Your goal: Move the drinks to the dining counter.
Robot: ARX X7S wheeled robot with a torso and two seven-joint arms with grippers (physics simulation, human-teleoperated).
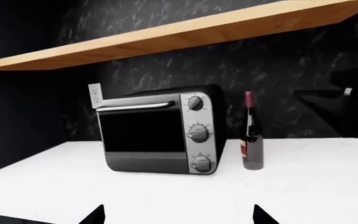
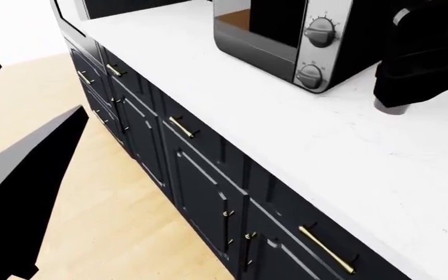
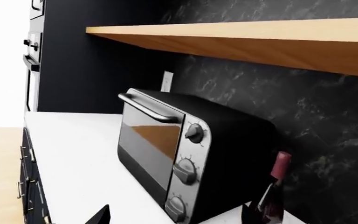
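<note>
Left claw: only 2 dark fingertips show at the lower edge of the left wrist view, spread well apart with bare counter between them; nothing is held.
Right claw: 2 dark tips show low in the right wrist view, set apart, pinching nothing; the far tip overlaps the wine bottle's lower body in the picture, but I cannot tell if they touch.
Left arm: a large black and grey angular shape at the head view's left, over the wooden floor.
Right arm: a black mass at the head view's upper right, over the counter beside the oven, covering most of the wine bottle.
Counter: white marble top, over dark cabinets with gold handles.
Oven: black toaster oven with a silver panel, 3 knobs in a column, a bar handle across the door; it stands on the counter against the wall.
Wine bottle: dark red, upright on the marble counter just beside the oven's knob side, close to the wall; not touching the oven.
Wall: black marble with pale veins.
Shelf: a wooden board fixed above the oven and bottle.
Outlet: white, on the wall behind the oven's far corner.
</note>
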